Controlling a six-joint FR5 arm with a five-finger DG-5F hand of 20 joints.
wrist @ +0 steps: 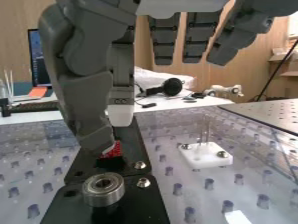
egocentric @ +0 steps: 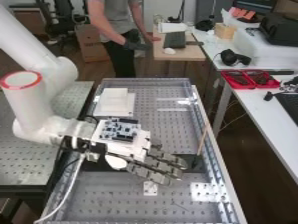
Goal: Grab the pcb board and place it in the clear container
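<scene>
From where I'm standing, looking at the high view, the thick white robot arm [egocentric: 33, 112] comes in from the left. Next along, farther up the bench, there's a pale, square, stepped block [egocentric: 114, 101] on the perforated bench top. Nearer me is the blue-and-white pcb board with black connectors [egocentric: 121, 129], lying flat by the wrist end of the dark grey robot hand [egocentric: 159, 165], well back from the fingertips and not between the fingers. I can't tell whether it rests on the hand's white base or on something just behind it. The hand itself looks open, its long fingers stretched out to the right, a little apart, with nothing in their grasp that I can see. Below them is a small white block [egocentric: 150, 188]; the wrist view shows thin metal pins upright on it. Under and past the fingers runs a flat black plate [egocentric: 195, 164], and over on the wrist view a shiny steel ring [wrist: 103, 190] sits on that plate, with a small red piece [wrist: 115, 150] just beside one dark fingertip. Farther right, a thin wooden stick [egocentric: 201, 137] slants up near the bench's edge, and beyond that are red trays [egocentric: 238, 80] on a white table.
</scene>
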